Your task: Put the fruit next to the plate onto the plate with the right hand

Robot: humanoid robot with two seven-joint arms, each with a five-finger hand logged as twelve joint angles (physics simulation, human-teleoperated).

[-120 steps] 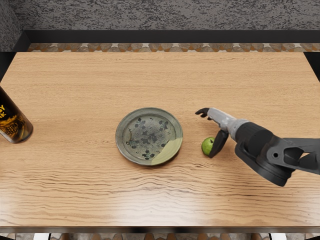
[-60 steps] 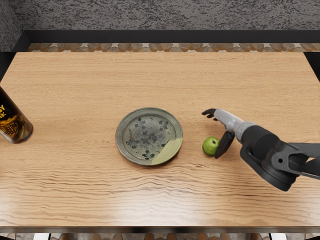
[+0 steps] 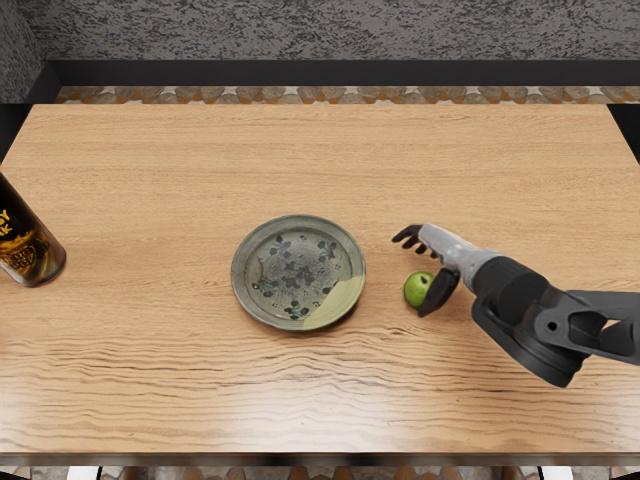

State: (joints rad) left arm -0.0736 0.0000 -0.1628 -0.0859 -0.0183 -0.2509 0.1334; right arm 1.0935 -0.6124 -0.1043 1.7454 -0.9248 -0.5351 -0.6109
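Observation:
A small green fruit (image 3: 416, 288) lies on the wooden table just right of a round grey-green plate (image 3: 298, 272) with a flower pattern. My right hand (image 3: 422, 262) comes in from the right edge and hovers over the fruit. Its fingers (image 3: 406, 237) are spread above and behind the fruit, and the thumb (image 3: 441, 290) hangs down against the fruit's right side. The hand is open and the fruit rests on the table. The left arm is out of sight.
A dark can with a yellow label (image 3: 24, 246) stands at the table's left edge. The tabletop (image 3: 320, 160) stretches back to a dark wall ledge, and its front edge runs along the bottom of the view.
The right hand drew back right a little, then came forward and lower over the fruit. Fruit and plate have stayed where they were.

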